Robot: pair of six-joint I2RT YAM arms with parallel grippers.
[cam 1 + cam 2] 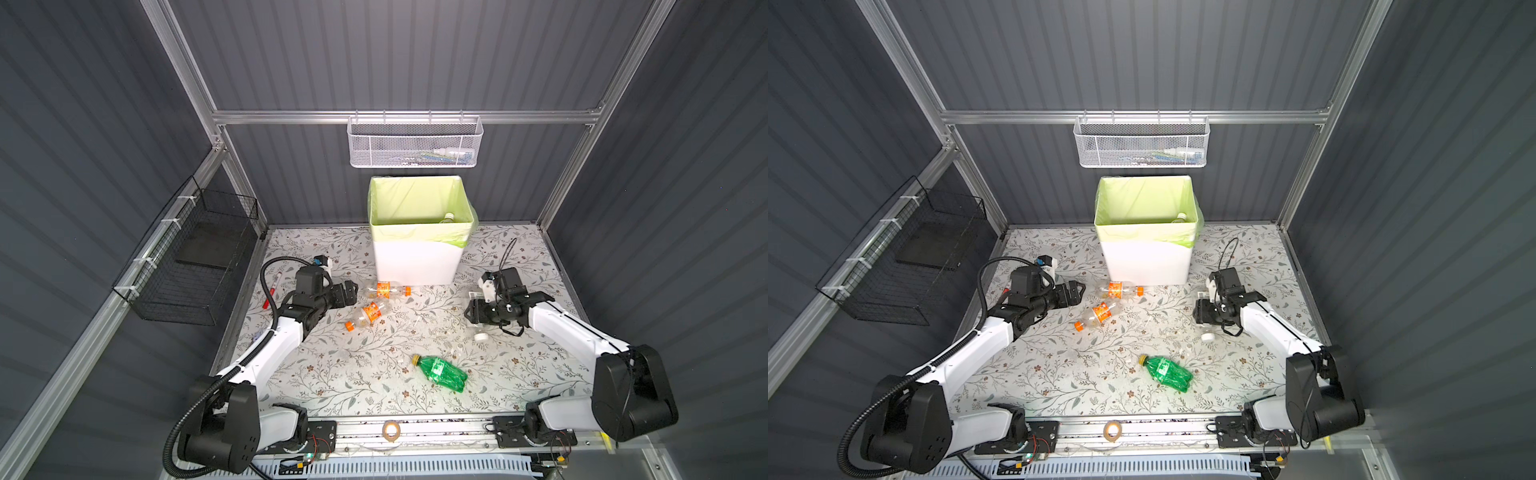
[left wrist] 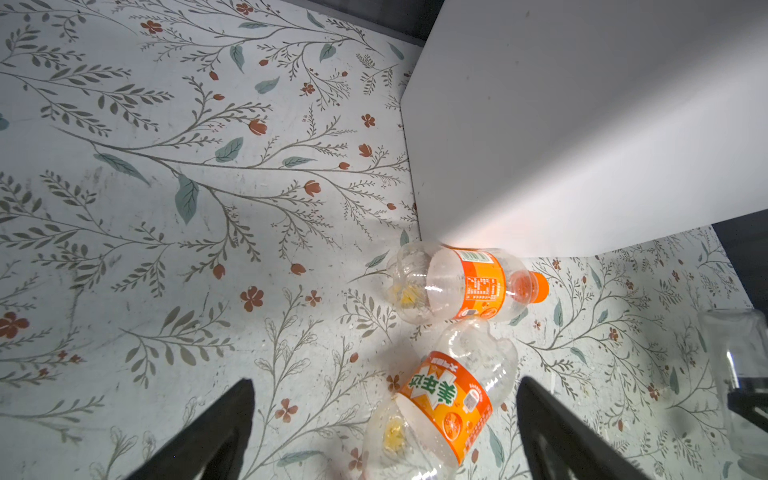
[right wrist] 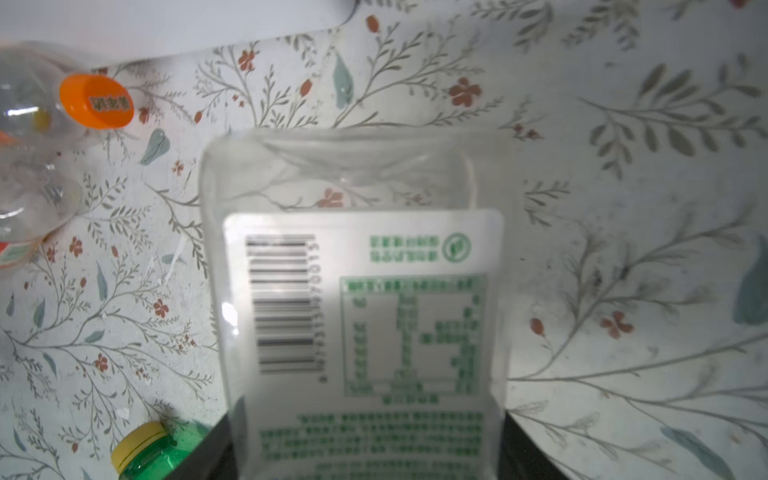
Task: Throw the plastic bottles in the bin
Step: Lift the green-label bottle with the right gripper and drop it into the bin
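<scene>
My right gripper [image 3: 368,453] is clamped on the clear white-labelled bottle [image 3: 357,291], low over the table, right of the bin [image 1: 417,266]. Raise it above the tall rim before crossing. My left gripper [image 2: 384,384] stands open over an orange-labelled bottle [image 2: 440,415]. The green bottle [image 1: 442,369] lies clear of the path.

White characters 美年达 stand on the orange label of a clear plastic bottle [image 2: 444,409]. A clear flat-sided plastic bottle [image 3: 357,311] bears a white label: barcode and green print, too blurred to read.
</scene>
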